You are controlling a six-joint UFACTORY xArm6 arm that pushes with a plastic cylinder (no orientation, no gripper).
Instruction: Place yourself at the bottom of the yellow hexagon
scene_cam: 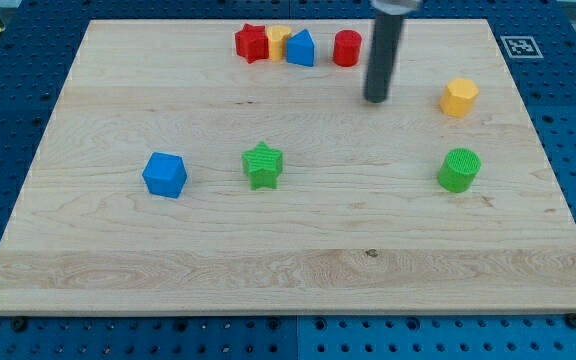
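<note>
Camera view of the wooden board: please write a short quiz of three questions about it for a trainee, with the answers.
1. True or false: my tip touches the yellow hexagon.
2. Which block lies nearest below the yellow hexagon in the view? A) green cylinder B) green star C) blue cube
3. Fill in: in the row at the view's top, the red star, a yellow block and a blue block stand close together, and the red ____ stands apart at the view's right.

Key: 1 false, the tip is apart, on the hexagon's left in the view. 2 A. 3 cylinder.
</note>
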